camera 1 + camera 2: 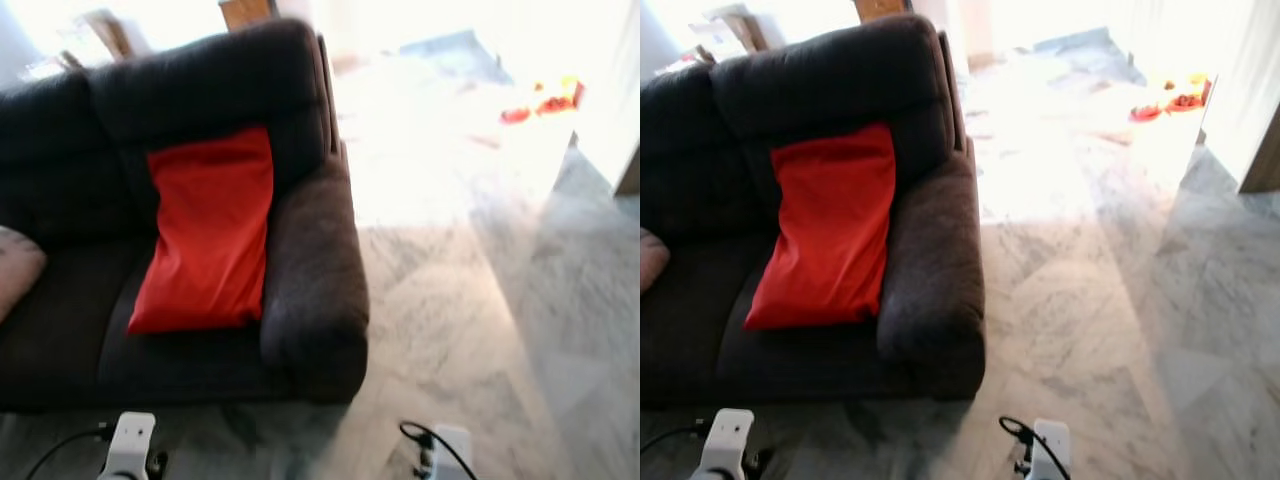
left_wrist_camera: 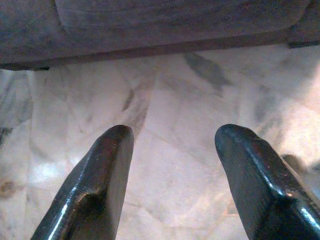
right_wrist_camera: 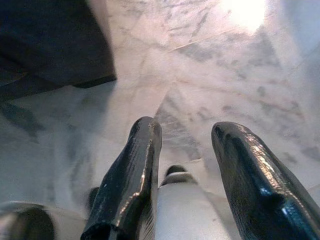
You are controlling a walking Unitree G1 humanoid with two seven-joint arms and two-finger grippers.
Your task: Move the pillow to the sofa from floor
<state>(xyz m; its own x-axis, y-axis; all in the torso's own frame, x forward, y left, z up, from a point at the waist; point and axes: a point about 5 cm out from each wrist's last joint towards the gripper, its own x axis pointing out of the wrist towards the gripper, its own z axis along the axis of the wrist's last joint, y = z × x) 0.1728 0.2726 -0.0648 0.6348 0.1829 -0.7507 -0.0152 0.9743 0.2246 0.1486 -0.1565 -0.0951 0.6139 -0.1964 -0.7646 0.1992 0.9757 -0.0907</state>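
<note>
The red pillow (image 1: 205,235) stands on the dark sofa (image 1: 310,290), leaning on the backrest beside the right armrest. My left gripper (image 2: 172,135) hangs low over the marble floor just in front of the sofa's base, fingers open with nothing between them. Off the sofa's front right corner, my right gripper (image 3: 187,130) also hangs over the floor, open and holding nothing. A white rounded part lies below its fingers. The white wrist ends of both arms, left (image 1: 130,440) and right (image 1: 450,445), sit at the bottom edge of the eye views.
A pale pink cushion (image 1: 15,265) lies at the sofa's left end. Marble floor (image 1: 450,300) stretches to the right of the sofa, brightly lit farther back. Small red and yellow objects (image 1: 545,100) sit on the floor far off at the right.
</note>
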